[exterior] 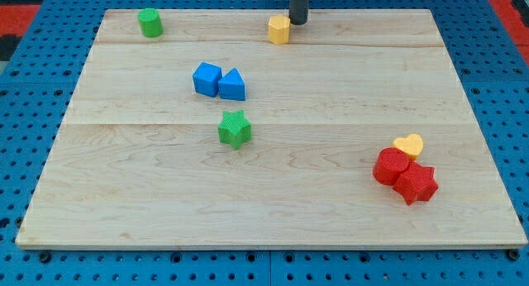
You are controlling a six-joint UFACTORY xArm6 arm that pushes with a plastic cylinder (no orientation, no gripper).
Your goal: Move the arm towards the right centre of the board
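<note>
My tip [297, 21] stands at the view's top centre of the wooden board [273, 212], just to the right of a yellow hexagonal block [279, 29], close to or touching it. The rod goes up out of the frame. At the view's right, below the middle, a red cylinder [390, 166], a red star [417, 184] and a yellow heart [409, 145] sit bunched together, far from my tip.
A green cylinder [150, 22] stands at the view's top left. A blue cube [207, 78] and a blue triangular block [233, 84] touch each other left of centre. A green star [235, 129] lies below them. Blue pegboard [25, 112] surrounds the board.
</note>
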